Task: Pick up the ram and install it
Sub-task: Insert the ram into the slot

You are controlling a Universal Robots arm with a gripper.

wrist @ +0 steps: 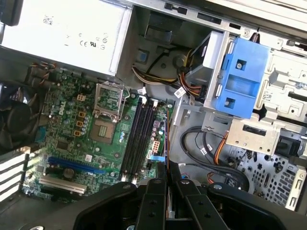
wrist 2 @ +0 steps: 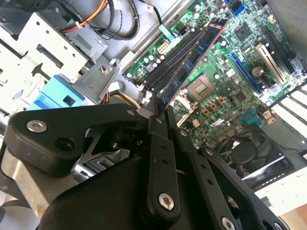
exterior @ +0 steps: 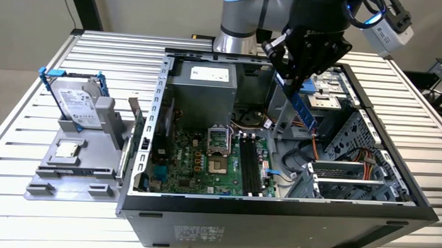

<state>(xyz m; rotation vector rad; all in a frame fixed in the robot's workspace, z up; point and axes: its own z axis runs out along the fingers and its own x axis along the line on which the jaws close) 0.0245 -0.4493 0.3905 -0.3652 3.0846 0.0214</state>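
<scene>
We see the black two-fingered gripper (exterior: 285, 75) poised above the open grey metal computer case (exterior: 163, 100). It is clamped tight partway along the ram (exterior: 301, 107), a thin, long, narrow blue circuit-board stick with small dark chips. The stick hangs from that hold at a slant. Its lower end points down into the case and ends near a bundle of orange and black cables (exterior: 314, 148), touching nothing as far as we can tell. In the second wrist view it runs out from the grip over the green motherboard (wrist 2: 211, 122). There it lies roughly along the long black plastic memory slots (wrist 2: 163, 71), but above them and not in one. The slots look unfilled, so we judge the pick done and the seating not yet done.

The risks, as we judge them, come from the hold. Pinched partway along, the stick has a long unsupported length, and any contact at the far tip could lever it round in the grip or pull it loose. The cables lie close to that tip and could snag it. The slant matters too. If the stick meets a slot at an angle or slightly to one side, its edge may ride on the slot wall instead of dropping in. Force applied then could bend the board or strain the slot. We cannot tell whether the slots' end latches stand open.
</scene>
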